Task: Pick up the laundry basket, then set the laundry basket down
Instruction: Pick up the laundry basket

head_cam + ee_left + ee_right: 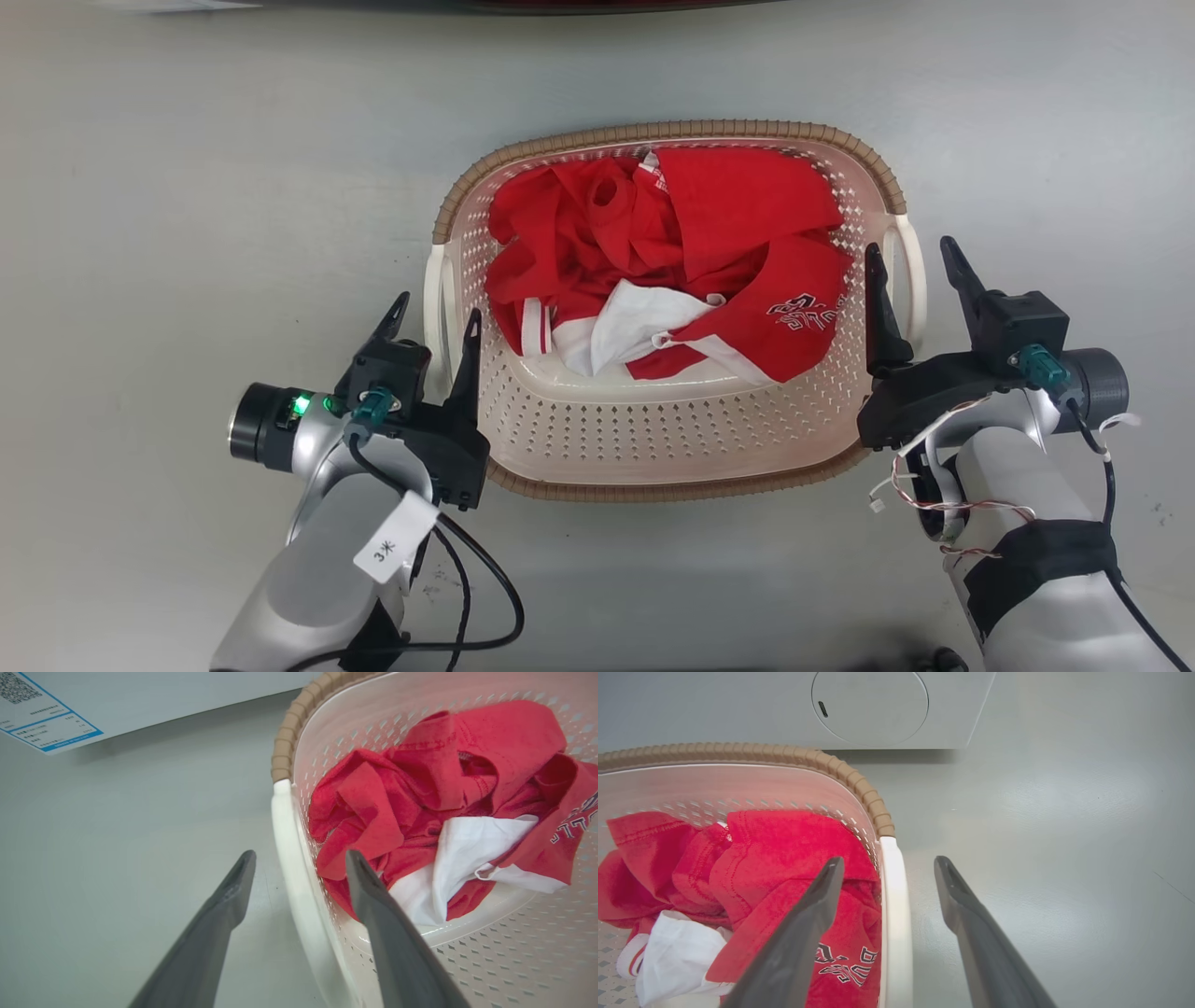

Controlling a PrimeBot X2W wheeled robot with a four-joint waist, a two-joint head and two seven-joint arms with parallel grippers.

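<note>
The laundry basket (pixel 653 431) is cream-white and perforated with a brown woven-look rim, and it sits on the grey floor holding red and white clothes (pixel 738 201). My left gripper (pixel 437 310) is open, one finger on each side of the basket's left white loop handle (pixel 433 280). In the left wrist view that handle (pixel 284 812) runs between the fingers of the left gripper (pixel 300 855). My right gripper (pixel 910 247) is open and straddles the right handle (pixel 913 280). In the right wrist view the right gripper (pixel 888 860) has its inner finger over the clothes (pixel 784 849) and the handle (pixel 893 891) between.
A washing machine front with a round door (pixel 870 704) stands just beyond the basket. Its white panel carries a blue-edged label (pixel 32 714). Bare grey floor (pixel 187 187) lies to both sides of the basket. A black cable (pixel 485 579) hangs by my left forearm.
</note>
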